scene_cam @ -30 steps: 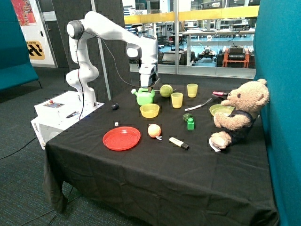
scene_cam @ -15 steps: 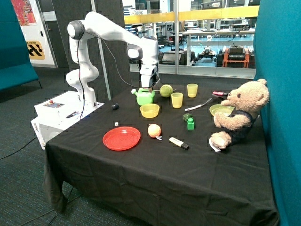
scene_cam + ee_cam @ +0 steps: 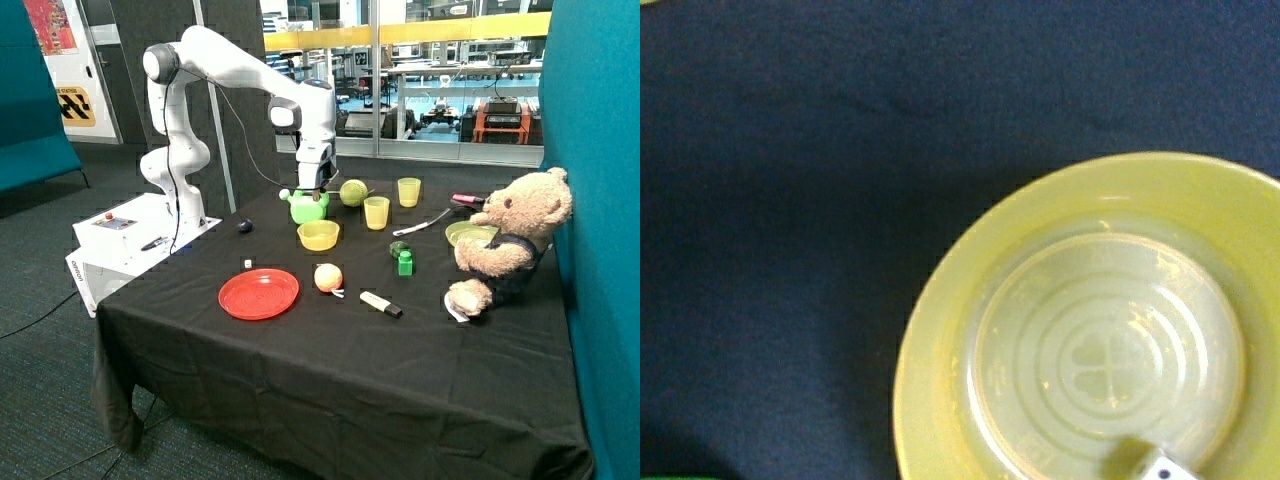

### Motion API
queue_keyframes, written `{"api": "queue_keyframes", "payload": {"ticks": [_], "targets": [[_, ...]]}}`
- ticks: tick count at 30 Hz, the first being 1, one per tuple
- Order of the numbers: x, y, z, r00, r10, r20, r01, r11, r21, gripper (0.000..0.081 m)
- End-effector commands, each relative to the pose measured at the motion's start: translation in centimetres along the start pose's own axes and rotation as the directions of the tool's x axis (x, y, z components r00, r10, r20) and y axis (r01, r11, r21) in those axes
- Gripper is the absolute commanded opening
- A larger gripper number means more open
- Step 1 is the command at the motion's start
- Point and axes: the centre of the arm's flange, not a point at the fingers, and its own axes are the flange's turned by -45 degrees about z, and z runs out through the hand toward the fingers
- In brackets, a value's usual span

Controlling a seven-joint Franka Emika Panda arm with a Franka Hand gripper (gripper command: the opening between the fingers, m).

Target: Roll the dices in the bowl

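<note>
Black-clothed table (image 3: pixel 330 350) | hand (image 3: pixel 318 188) above yellow bowl (image 3: pixel 940 400) | grip state unclear | die (image 3: pixel 1168 471) in bowl

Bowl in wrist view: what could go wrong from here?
1. A die shows at the picture's edge over the bowl; the bowl looks shallow, so a roll might bounce it out.
2. A second die lies on the cloth by the red plate, easily missed.
3. The green can stands close to the yellow bowl; a low sideways move may knock it.
</note>
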Motion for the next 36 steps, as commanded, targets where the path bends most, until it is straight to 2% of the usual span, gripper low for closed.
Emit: {"api": "queue_keyframes", "payload": {"ticks": [1, 8, 14, 19, 22, 24, 31, 33, 36], "targets": [[-1.1, 0.3, 0.3, 1.0, 0.001, -0.0123, -0.001, 1.0, -0.0026, 0.0527], [-3.4, 0.9, 0.5, 1.0, -0.001, -0.0123, 0.001, 1.0, -0.0026, 0.0387], [-5.5, 1.7, 0.8, 1.0, -0.011, -0.0122, 0.011, 1.0, -0.0027, 0.0351], [-7.8, 2.4, 1.2, 0.999, -0.048, -0.0121, 0.048, 0.999, -0.0032, 0.0328], [-9.1, 2.5, 1.3, 0.994, -0.105, -0.0119, 0.105, 0.995, -0.0039, 0.0309], [-9.7, 2.5, 1.4, 0.993, -0.118, -0.0119, 0.118, 0.993, -0.004, 0.0299], [-11.7, 2.5, 1.4, 0.973, -0.231, -0.0113, 0.231, 0.973, -0.0054, 0.029], [-12.2, 2.5, 1.5, 0.964, -0.267, -0.0111, 0.267, 0.964, -0.0058, 0.0275], [-12.6, 2.6, 1.8, 0.95, -0.311, -0.0109, 0.311, 0.95, -0.0063, 0.0303]]}}
